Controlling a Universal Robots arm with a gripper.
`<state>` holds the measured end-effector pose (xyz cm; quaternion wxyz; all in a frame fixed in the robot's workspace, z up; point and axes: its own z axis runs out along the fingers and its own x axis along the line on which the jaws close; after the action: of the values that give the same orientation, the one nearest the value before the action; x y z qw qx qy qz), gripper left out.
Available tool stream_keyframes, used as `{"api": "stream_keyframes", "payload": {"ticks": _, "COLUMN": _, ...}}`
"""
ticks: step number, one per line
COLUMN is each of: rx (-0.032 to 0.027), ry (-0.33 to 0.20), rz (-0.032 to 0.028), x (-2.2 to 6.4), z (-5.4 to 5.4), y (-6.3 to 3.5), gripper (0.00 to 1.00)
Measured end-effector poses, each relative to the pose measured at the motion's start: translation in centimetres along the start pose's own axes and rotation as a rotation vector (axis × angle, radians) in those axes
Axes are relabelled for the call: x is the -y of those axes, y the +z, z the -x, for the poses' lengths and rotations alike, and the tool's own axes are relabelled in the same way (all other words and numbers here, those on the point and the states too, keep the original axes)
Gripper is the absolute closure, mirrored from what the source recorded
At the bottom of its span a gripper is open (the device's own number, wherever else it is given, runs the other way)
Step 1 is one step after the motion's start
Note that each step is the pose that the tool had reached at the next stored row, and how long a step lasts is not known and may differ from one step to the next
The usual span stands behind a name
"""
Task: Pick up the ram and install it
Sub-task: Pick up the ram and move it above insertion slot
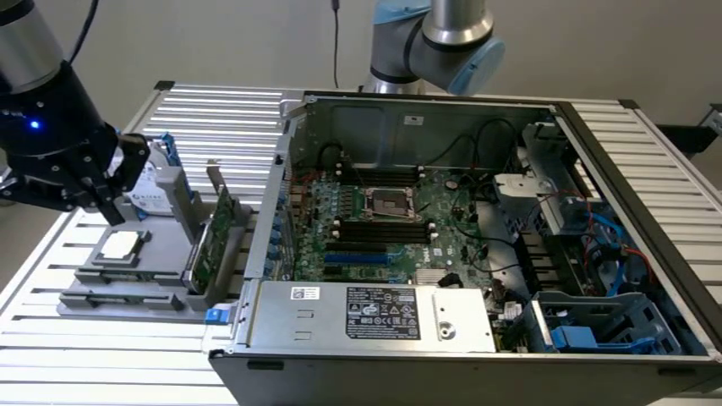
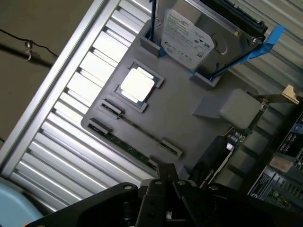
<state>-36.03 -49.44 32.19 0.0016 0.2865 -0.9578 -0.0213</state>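
ok, tool (image 1: 113, 199) hangs over the grey fixture tray (image 1: 158, 245) at the exterior view's left, upper half. it carries nothing i can see, and i can't tell if it's spread or pressed together. in the wrist view the ram (image 2: 124, 143) sits on edge in the tray's outer groove, near the tool (image 2: 168, 184). the cpu (image 2: 137, 86) is just beyond it and the hard drive (image 2: 189, 38) further back. not picked yet, i'd say.

risks as i read them:
- the stick is thin and caught by small end blocks (image 2: 97, 126). a grab off its midline or a skewed pull could jam it, or drag the tray across the desk (image 1: 215, 110).
- a second groove (image 2: 142, 128), which also holds a thin stick, runs parallel just beside it. easy to line up on the wrong one.
- the tall green card (image 1: 215, 241) stands between the tray and the case wall (image 1: 282, 169). a low pass toward the case would clip it.
- the black slots (image 1: 384, 228) flank the cpu socket (image 1: 390, 203), with cables (image 1: 496, 135) toward the exterior view's right. a tilted stick wouldn't seat and could stress a slot.

room: open above the tray and on its side away from the case. the case top is open too, but an arm joint (image 1: 451, 42) sits at upper middle of the frame, over the rear wall.
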Motion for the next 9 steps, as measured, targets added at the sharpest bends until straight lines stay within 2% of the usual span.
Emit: {"api": "stream_keyframes", "payload": {"ticks": 9, "rx": -0.0079, "ry": -0.161, "rz": -0.0001, "x": 0.02, "z": 0.0, "y": 0.22, "gripper": 0.89}}
